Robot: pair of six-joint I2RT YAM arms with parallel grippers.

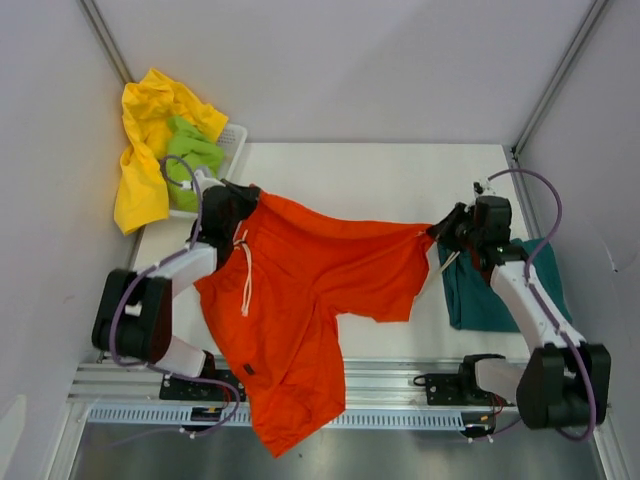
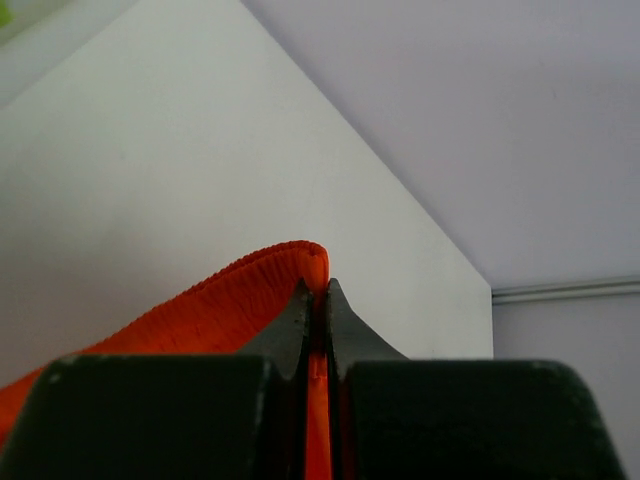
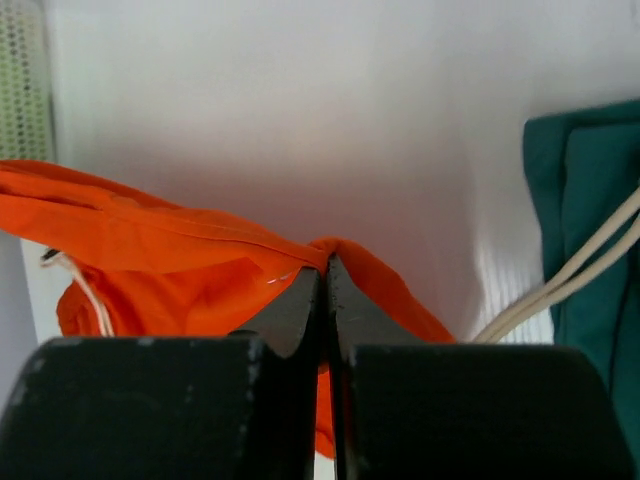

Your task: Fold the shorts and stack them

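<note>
1. Jaws: those of the left gripper (image 2: 315,285) are clamped on the ribbed waistband corner of the orange shorts (image 1: 300,290). Those of the right gripper (image 3: 325,262) are pinched tight on an edge of the same cloth at its far side.
2. Position: the orange shorts hang stretched between the two grips, from 9 to 3 o'clock. One leg trails off the near edge of the surface (image 1: 380,180) at 6 o'clock.
3. Other items: teal shorts (image 1: 480,295) lie folded at 3 o'clock beneath the right arm. Yellow shorts (image 1: 140,130) and green shorts (image 1: 190,150) sit in and over the basket (image 1: 235,135) at 10 o'clock.
4. Judgement: the step in hand is spreading the garment flat before folding.
5. Recommendation: carry both grips toward 12 o'clock together, level and taut, so the trailing leg comes onto the surface. Lower evenly and release only once the cloth lies flat, clear of the teal shorts.
6. Risk: the right grip looks thin, and an uneven pull may slip it. The drawstring (image 1: 245,270) hangs loose and could be trapped in the fold.
</note>
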